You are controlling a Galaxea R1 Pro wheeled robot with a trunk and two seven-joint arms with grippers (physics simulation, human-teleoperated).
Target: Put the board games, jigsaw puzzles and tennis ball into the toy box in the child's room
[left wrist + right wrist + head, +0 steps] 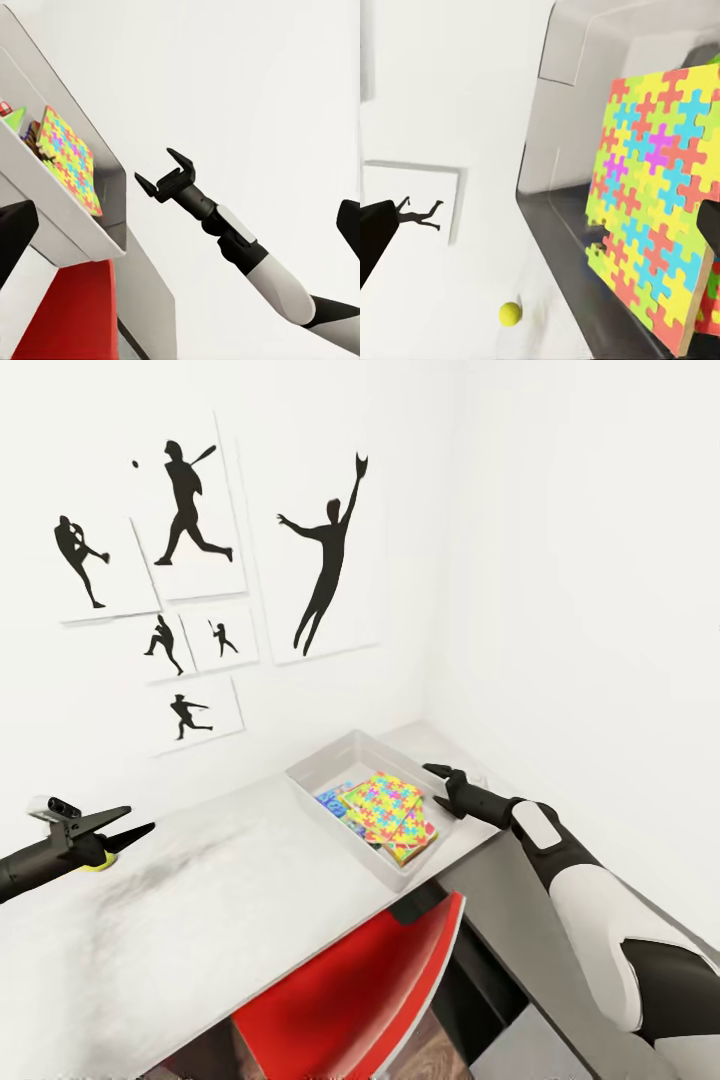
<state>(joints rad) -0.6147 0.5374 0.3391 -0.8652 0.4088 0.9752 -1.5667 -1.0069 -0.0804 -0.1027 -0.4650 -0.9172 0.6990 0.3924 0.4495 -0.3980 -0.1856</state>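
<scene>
Looking down, we see our right hand [440, 788] spread open and empty beside the box [312, 784] on the counter [230, 900], where the puzzles [385, 810] lie. Our left hand [128, 830], parted, hovers away from the ball [98, 860], not gripping it.

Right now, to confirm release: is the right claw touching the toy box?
Apart. Left wrist view shows bare wall between the right claw and the toy box.
</scene>
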